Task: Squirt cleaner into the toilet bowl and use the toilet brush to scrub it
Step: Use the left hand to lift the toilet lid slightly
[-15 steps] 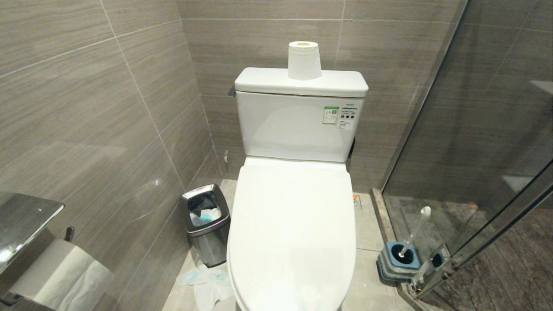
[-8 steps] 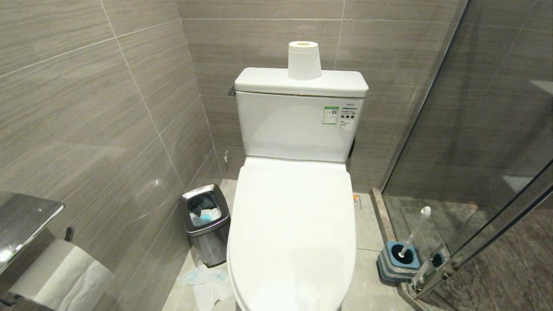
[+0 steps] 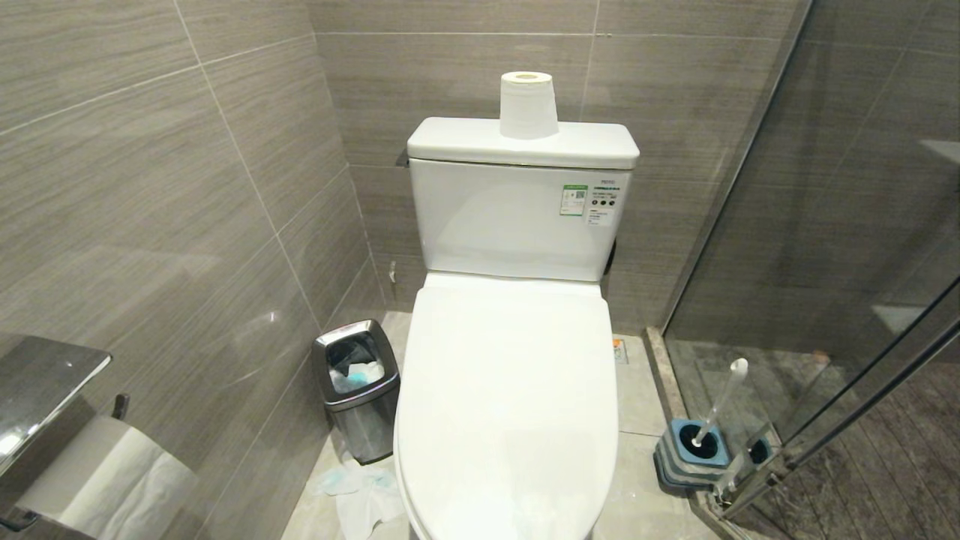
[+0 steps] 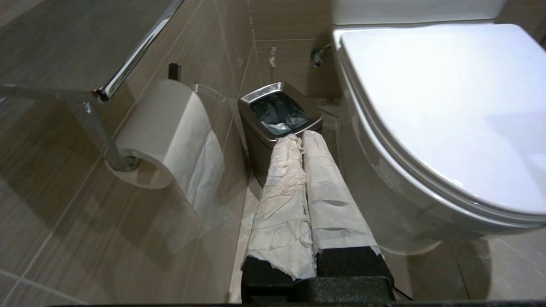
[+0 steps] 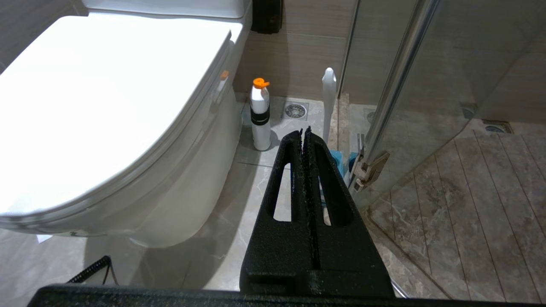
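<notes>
Far left: tiled wall w/ chrome paper holder (image 3: pixel 45 382) and its hanging roll (image 3: pixel 105 480). Steel bin (image 3: pixel 357 386) sits in the narrow gap btwn wall and toilet, crumpled tissue (image 3: pixel 360 491) on the floor near it; little room that side.

Centre: white toilet, lid (image 3: pixel 510 405) down, so toilet bowl is covered and can't be seen. Tank (image 3: pixel 517 217) behind w/ stickers, spare roll (image 3: pixel 528 105) upright on top.

Right: floor strip, then glass shower screen (image 3: pixel 825 225) w/ metal frame. White bottle w/ orange cap (image 5: pixel 259 115) stands on floor just beside toilet base. Toilet brush (image 3: pixel 718 405) leans in its blue-topped holder (image 3: pixel 694 454) against the glass edge.

Left hand (image 4: pixel 298 137), fingers wrapped in paper, pressed together, holding nothing, low beside the bin. Right hand (image 5: pixel 304 131) closed too, empty, low near the brush holder.
</notes>
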Tool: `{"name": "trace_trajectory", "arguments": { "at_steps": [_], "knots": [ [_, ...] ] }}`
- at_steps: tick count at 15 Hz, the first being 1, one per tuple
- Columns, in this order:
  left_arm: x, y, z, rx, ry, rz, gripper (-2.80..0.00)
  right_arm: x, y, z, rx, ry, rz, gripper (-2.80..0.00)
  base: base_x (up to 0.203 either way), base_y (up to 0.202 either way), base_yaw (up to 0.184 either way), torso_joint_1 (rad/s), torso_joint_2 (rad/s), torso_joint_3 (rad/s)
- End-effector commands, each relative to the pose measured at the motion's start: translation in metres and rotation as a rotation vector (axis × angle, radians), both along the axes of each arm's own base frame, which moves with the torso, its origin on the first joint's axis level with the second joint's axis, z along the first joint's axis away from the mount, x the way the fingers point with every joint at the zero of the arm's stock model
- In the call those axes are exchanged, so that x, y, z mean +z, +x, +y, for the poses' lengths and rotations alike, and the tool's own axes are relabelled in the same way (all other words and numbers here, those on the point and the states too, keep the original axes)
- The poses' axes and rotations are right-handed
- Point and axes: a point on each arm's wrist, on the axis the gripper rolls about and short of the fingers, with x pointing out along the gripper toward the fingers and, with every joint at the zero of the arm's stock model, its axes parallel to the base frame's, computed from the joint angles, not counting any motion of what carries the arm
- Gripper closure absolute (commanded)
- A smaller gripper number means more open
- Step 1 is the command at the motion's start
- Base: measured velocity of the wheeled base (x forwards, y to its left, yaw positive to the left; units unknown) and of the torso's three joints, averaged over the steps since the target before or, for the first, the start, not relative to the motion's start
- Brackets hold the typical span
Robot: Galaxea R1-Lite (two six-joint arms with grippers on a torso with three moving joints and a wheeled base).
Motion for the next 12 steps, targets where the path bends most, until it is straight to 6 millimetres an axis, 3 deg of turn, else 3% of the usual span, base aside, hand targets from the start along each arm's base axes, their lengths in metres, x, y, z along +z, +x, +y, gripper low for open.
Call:
{"name": "trace_trajectory", "arguments": {
  "at_steps": [1, 6, 12],
  "knots": [
    [0.012, -0.005, 0.0, -0.008, 0.004, -0.023, 0.0, 0.0, 0.0, 0.0, 0.0, 0.0, 0.002, 0.0, 0.0, 0.0, 0.0, 0.0, 0.0, 0.0],
    [0.043, -0.011, -0.001, -0.041, 0.02, -0.054, 0.0, 0.0, 0.0, 0.0, 0.0, 0.0, 0.002, 0.0, 0.0, 0.0, 0.0, 0.0, 0.0, 0.0],
    [0.112, 0.007, -0.002, -0.079, 0.052, -0.036, 0.0, 0.0, 0.0, 0.0, 0.001, 0.0, 0.002, 0.0, 0.0, 0.0, 0.0, 0.0, 0.0, 0.0]
  ]
}}
